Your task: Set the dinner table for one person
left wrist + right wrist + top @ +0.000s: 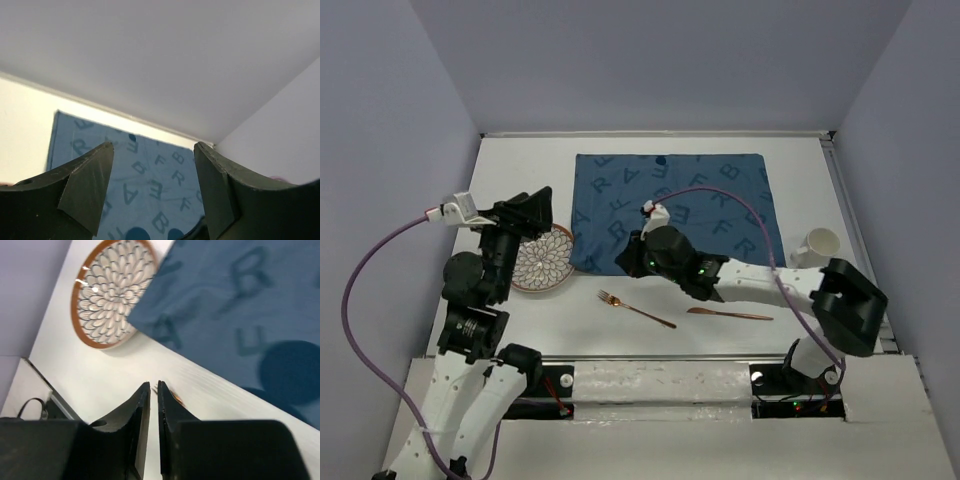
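The white dinner table (520, 165) holds a dark blue lettered placemat (670, 205) at its middle back. A round flower-patterned plate (548, 265) lies to the left of the mat. A copper fork (636, 309) and knife (730, 314) lie in front of the mat, and a white mug (817, 246) stands to its right. My left gripper (536, 212) is open and empty above the plate's far edge. My right gripper (628, 256) is shut and empty, low over the mat's front left corner. In the right wrist view the fork (171, 392) shows just behind my fingertips (145, 390).
Grey walls close in the table at the back and both sides. A purple cable (760, 225) loops over the mat from the right arm. A metal rail (850, 210) runs along the table's right edge.
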Controlling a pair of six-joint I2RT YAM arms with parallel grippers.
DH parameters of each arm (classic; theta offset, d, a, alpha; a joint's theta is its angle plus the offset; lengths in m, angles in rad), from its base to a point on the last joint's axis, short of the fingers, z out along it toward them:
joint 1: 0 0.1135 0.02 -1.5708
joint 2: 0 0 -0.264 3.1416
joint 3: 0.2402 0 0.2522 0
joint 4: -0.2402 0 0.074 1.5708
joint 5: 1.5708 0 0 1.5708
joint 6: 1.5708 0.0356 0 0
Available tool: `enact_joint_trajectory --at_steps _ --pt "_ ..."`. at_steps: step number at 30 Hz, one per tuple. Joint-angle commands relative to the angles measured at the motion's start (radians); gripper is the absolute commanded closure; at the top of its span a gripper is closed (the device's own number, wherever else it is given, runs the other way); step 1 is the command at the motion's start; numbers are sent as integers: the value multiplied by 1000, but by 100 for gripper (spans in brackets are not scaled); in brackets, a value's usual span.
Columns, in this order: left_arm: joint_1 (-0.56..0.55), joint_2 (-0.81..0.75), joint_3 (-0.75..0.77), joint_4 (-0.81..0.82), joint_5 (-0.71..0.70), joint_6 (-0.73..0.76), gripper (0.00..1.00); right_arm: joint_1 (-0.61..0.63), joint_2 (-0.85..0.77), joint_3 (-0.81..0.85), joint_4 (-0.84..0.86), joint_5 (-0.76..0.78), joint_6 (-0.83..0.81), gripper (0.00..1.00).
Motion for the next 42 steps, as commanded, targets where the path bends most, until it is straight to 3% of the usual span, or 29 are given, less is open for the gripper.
enact_joint_trajectory --at_steps 1,4,7,15,21,32,42 --pt "-3 -40 111 -65 -47 168 24 128 167 161 218 136 134 71" --pt "-3 -60 96 -69 -88 206 22 167 310 262 221 156 197 52" --pt "-3 -74 70 -60 -84 212 21 187 414 315 215 170 240 42" --pt "-2 -112 39 -39 -84 234 17 207 582 462 152 211 311 37" --pt "-2 -147 22 -34 -65 229 16 207 669 533 83 225 410 45" --pt "-13 -164 17 -29 -54 225 16 207 801 669 22 190 429 53" --pt "-23 -161 19 -29 -59 229 16 207 879 827 16 49 325 93"
